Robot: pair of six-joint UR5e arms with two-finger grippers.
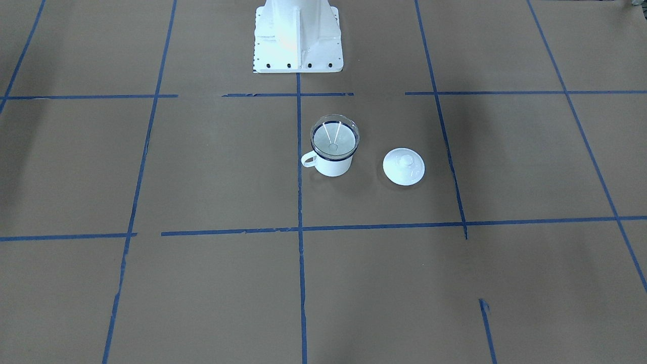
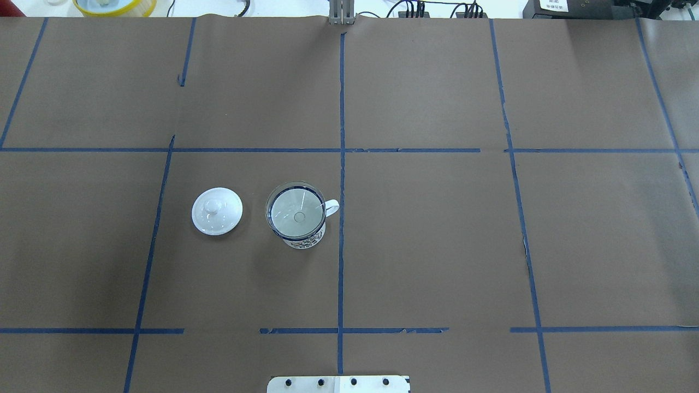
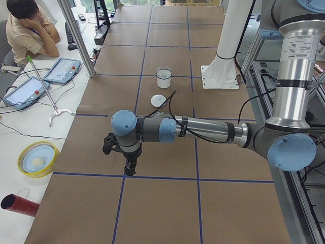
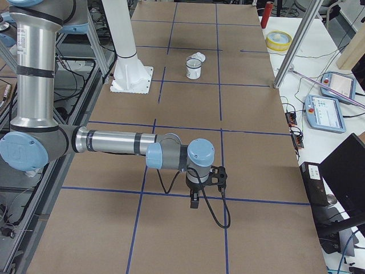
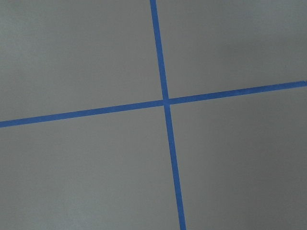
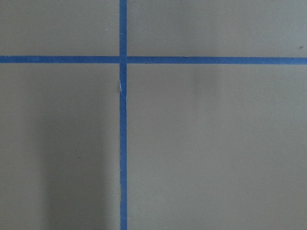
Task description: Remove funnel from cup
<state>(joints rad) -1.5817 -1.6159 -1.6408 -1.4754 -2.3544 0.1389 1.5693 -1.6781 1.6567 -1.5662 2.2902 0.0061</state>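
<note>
The clear funnel (image 1: 334, 135) sits in the white cup (image 1: 333, 168) with the dark blue rim, near the table's middle. From overhead the funnel (image 2: 295, 212) fills the mouth of the cup (image 2: 307, 240), and the handle points right. My left gripper (image 3: 130, 168) hangs over the table far from the cup (image 3: 164, 79). My right gripper (image 4: 194, 201) hangs far from the cup (image 4: 194, 69) at the other end. Both grippers show only in the side views, and both are open. The wrist views show only brown paper and blue tape.
A white round knobbed lid (image 1: 403, 166) lies beside the cup, and also shows overhead (image 2: 217, 210). A white post (image 1: 297, 35) stands behind the cup. A yellow bowl (image 3: 36, 158), a red cylinder (image 3: 19, 204), tablets and a seated operator (image 3: 28, 28) are beyond one long edge of the table.
</note>
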